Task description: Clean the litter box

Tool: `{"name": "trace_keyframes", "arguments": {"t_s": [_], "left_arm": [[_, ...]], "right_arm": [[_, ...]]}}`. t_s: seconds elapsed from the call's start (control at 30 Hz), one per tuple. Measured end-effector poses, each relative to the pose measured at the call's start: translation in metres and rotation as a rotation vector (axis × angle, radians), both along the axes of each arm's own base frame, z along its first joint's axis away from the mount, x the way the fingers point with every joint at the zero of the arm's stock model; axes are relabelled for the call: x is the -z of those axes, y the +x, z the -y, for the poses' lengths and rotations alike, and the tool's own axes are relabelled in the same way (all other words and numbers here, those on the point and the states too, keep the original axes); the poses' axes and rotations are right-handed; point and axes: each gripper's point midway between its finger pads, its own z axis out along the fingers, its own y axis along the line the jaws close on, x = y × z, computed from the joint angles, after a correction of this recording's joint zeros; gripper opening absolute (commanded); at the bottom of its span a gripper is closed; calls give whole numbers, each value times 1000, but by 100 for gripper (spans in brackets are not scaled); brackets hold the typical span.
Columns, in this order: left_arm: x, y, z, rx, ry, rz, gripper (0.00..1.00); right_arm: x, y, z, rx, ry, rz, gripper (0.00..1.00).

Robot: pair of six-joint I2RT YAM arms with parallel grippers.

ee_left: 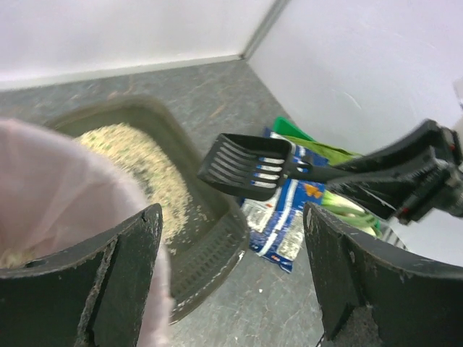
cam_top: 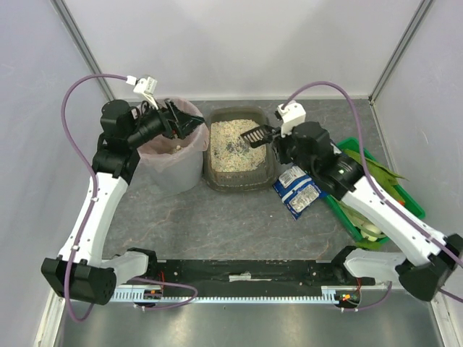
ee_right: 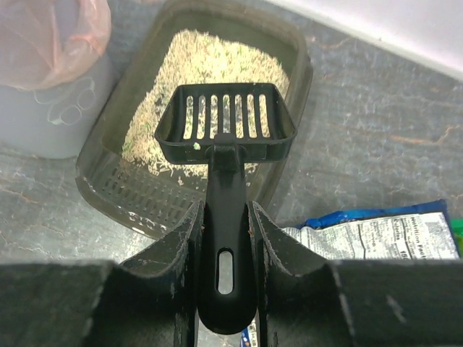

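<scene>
Right gripper (ee_right: 224,217) is shown clenched on the handle of a black slotted scoop (ee_right: 224,144). The left gripper (ee_left: 233,217) is shown released, its fingers (ee_left: 123,267) spread wide with nothing between them. The grey mottled table (cam_top: 217,224) is seen beneath everything. The litter box (cam_top: 239,181), a shallow dark tray with a wide rim, is placed at the far middle of the table, close to the back wall, and is taken as the landmark. A round translucent bin (cam_top: 173,170) with a pink liner is set just to the left of the litter box, and the left gripper is held over the bin's rim. A green crate (cam_top: 352,144) of vegetables is seen to the right of the litter box, partly hidden by the right arm. A blue and white printed bag (cam_top: 298,189) is laid flat between the litter box and the crate. The scoop's head is held raised over the right-hand part of the litter box, clear of its contents. Pale beige granules (cam_top: 231,148) are spread inside the litter box, with darker specks near its middle.
</scene>
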Motion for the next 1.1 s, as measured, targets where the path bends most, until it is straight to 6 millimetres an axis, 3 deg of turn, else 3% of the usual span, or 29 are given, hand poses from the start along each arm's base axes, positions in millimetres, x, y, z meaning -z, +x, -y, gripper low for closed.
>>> {"name": "trace_keyframes", "arguments": {"t_s": [0.17, 0.23, 0.37, 0.57, 0.8, 0.93, 1.1], "left_arm": [[43, 25, -31, -126, -11, -135, 84], [52, 29, -38, -161, -15, -161, 84], [52, 32, -52, -214, -23, -160, 84], [35, 32, -81, -331, -29, -103, 84], [35, 40, -119, -446, -44, -93, 84], [44, 42, -122, -453, -45, -118, 84], [45, 42, -121, -451, -46, -119, 84]], "right_arm": [[25, 15, -13, 11, -46, -90, 0], [31, 20, -19, 13, -56, -112, 0], [36, 30, -36, -3, -67, -140, 0], [49, 48, -66, -9, -113, -174, 0], [104, 63, -79, 25, -237, -255, 0], [126, 74, -85, 41, -279, -285, 0], [131, 92, -96, 46, -271, -287, 0]]}}
